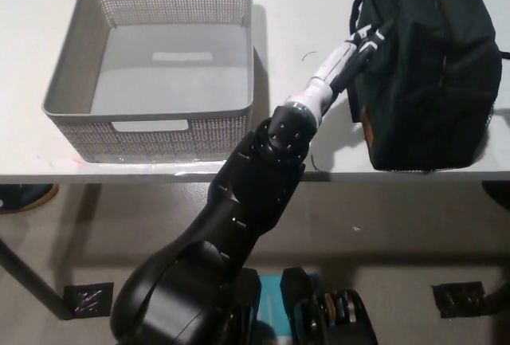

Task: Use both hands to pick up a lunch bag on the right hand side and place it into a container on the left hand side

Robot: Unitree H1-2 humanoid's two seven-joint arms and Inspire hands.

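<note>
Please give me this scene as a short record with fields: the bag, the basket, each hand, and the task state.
bag: dark lunch bag, upright on the table, right side
basket: grey perforated basket, left side, nothing inside
left hand: white hand against the bag's left side; fingers visible
right hand: not in view
task state: bag not yet lifted, outside the basket
</note>
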